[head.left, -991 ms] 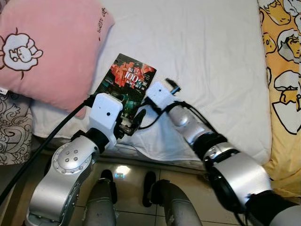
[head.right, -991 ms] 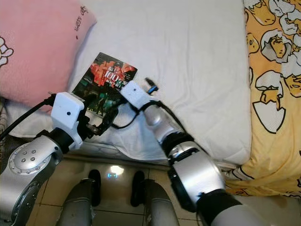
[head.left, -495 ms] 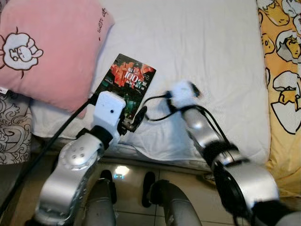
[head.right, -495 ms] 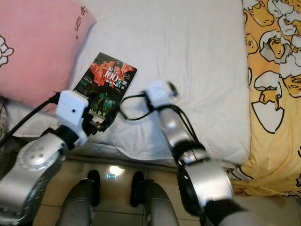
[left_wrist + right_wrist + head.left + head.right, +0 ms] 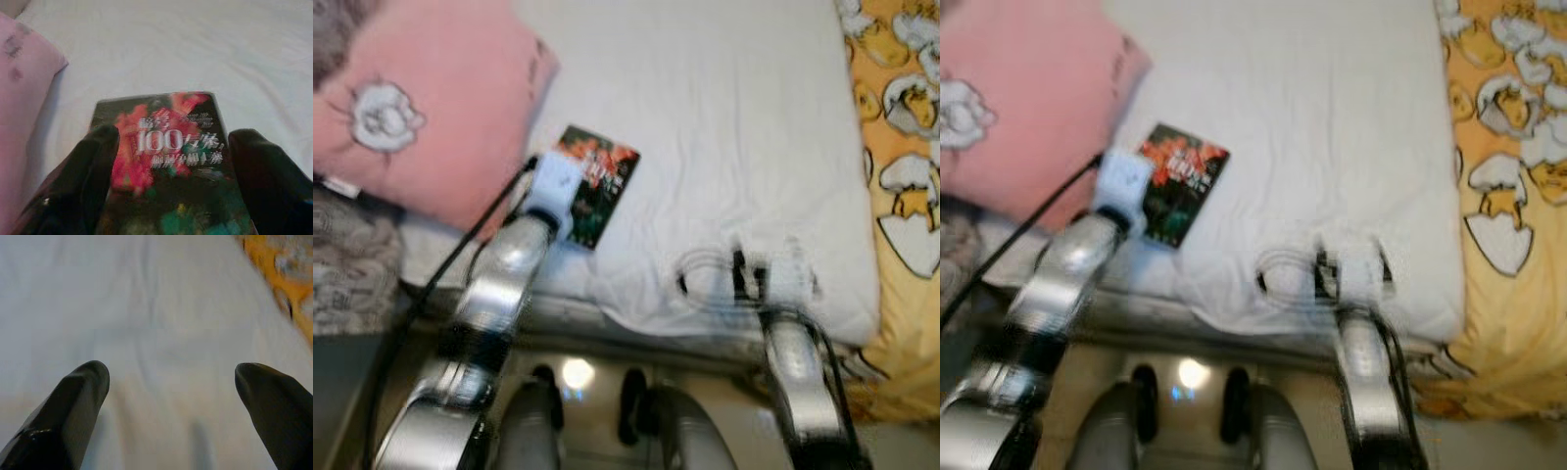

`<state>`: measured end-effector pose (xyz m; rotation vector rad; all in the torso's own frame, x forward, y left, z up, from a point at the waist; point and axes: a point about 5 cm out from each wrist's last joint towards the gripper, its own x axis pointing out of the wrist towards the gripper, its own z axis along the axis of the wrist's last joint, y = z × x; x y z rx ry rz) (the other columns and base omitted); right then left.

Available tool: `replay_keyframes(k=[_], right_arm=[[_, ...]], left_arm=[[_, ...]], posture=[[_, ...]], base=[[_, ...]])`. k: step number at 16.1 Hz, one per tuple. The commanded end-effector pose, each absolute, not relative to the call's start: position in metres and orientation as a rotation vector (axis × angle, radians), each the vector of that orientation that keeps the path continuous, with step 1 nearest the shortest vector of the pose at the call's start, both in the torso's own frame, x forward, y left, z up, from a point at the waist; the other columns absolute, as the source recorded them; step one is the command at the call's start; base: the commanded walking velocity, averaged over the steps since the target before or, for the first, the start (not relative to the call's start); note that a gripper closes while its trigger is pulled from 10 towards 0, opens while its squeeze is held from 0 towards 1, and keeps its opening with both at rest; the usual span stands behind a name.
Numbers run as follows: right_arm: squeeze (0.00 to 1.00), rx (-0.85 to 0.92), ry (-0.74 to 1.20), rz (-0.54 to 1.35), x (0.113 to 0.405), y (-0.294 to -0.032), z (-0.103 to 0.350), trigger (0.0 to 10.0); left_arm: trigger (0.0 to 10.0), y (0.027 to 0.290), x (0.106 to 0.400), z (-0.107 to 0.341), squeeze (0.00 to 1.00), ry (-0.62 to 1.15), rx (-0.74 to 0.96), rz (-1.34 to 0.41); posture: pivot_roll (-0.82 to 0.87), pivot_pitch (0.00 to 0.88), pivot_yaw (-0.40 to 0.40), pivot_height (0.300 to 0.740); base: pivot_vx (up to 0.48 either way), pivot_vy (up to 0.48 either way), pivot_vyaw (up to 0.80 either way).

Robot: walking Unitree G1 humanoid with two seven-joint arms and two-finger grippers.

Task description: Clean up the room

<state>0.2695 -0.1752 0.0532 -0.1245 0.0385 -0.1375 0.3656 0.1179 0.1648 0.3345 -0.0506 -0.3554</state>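
The left gripper [image 5: 171, 161] is open, and its two black fingers [image 5: 95, 161] stand on either side of the book [image 5: 166, 161], which fills the gap between them in the left wrist view. The book has a dark cover with red and white print. It lies flat on the white bedsheet [image 5: 724, 117], near the front edge of the bed and just beside the pink pillow [image 5: 440, 108]. I cannot tell whether the fingers touch the cover already, because the picture is a little soft.

Compared with one second ago, the left arm has reached forward: its white wrist housing now sits over the near end of the book, while before it was back at the edge of the bed. The book itself seems to be in the same place beside the pillow. I judge that the grasp is being prepared and that closing on the book is the next step.

The right gripper [image 5: 171, 396] is open too, with only plain sheet between its fingers. Earlier the right arm was close to the book, next to the left one; now it has swung away to the right, and it shows blurred near the front edge of the bed, towards the yellow blanket [image 5: 901, 147]. The whole head view has also shifted and is blurred, so the camera is moving.
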Motion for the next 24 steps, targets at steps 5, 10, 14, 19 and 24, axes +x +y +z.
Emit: replay_keyframes(k=[5, 10, 14, 19, 24], right_arm=[[0.0, -0.173, 0.027, -0.023, 0.212, -0.149, 0.063, 10.0], [0.0, -0.173, 0.136, -0.022, 0.175, -0.147, 0.063, 10.0], [0.0, -0.174, 0.165, 0.035, 0.154, -0.138, 0.069, 10.0], [0.0, -0.165, 0.235, 0.057, 0.135, -0.139, 0.065, 10.0], [0.0, -0.167, 0.271, 0.095, 0.13, -0.137, 0.064, 10.0]], left_arm=[[10.0, 0.064, 0.389, 0.156, 0.0, 0.053, 0.355, -0.451], [10.0, 0.05, 0.389, 0.144, 0.0, 0.176, 0.293, -0.457], [10.0, 0.037, 0.388, 0.149, 0.0, 0.185, 0.253, -0.495], [10.0, 0.023, 0.372, 0.121, 0.0, 0.341, 0.243, -0.622], [10.0, 0.04, 0.367, 0.1, 0.0, 0.438, 0.285, -0.542]], posture=[[-0.06, 0.223, -0.051, 0.74], [-0.1, 0.277, -0.026, 0.74], [-0.13, 0.31, -0.018, 0.74], [-0.15, 0.337, -0.03, 0.74], [-0.16, 0.347, -0.046, 0.74]], base=[[0.0, 0.0, 0.0], [0.0, 0.0, 0.0], [0.0, 0.0, 0.0], [0.0, 0.0, 0.0], [0.0, 0.0, 0.0]])
